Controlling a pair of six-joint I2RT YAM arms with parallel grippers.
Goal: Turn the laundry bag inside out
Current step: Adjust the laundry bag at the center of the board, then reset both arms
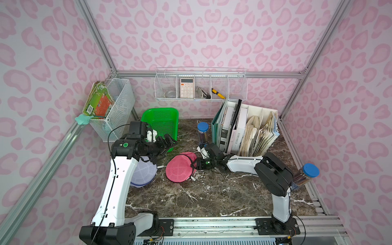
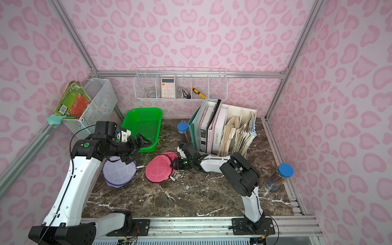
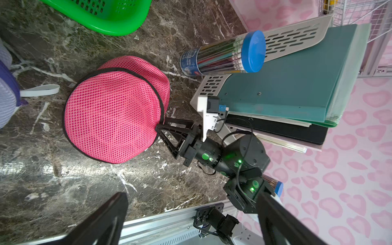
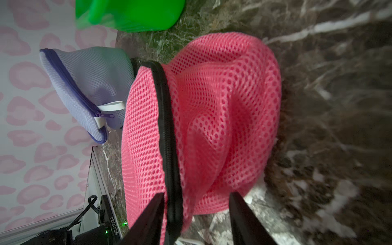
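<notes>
Seen from above, we find the pink laundry bag (image 1: 180,168) at nine o'clock of our nearer right end effector (image 1: 193,164), jaws apart astride its zipper rim (image 4: 167,127).

Robot lab cell, aluminium frame (image 1: 137,74), pink printed walls (image 1: 212,31), marble tabletop (image 1: 201,197), office files (image 1: 239,127), calculator (image 1: 187,87).

Both top views looked down from high over the front edge, taking in the whole desk (image 1: 212,197) and back wall (image 1: 201,42). The left wrist camera looked across the pink laundry bag (image 3: 114,110) toward the right pincer (image 3: 160,124); the right wrist camera sat close against that bag (image 4: 212,106)
</notes>
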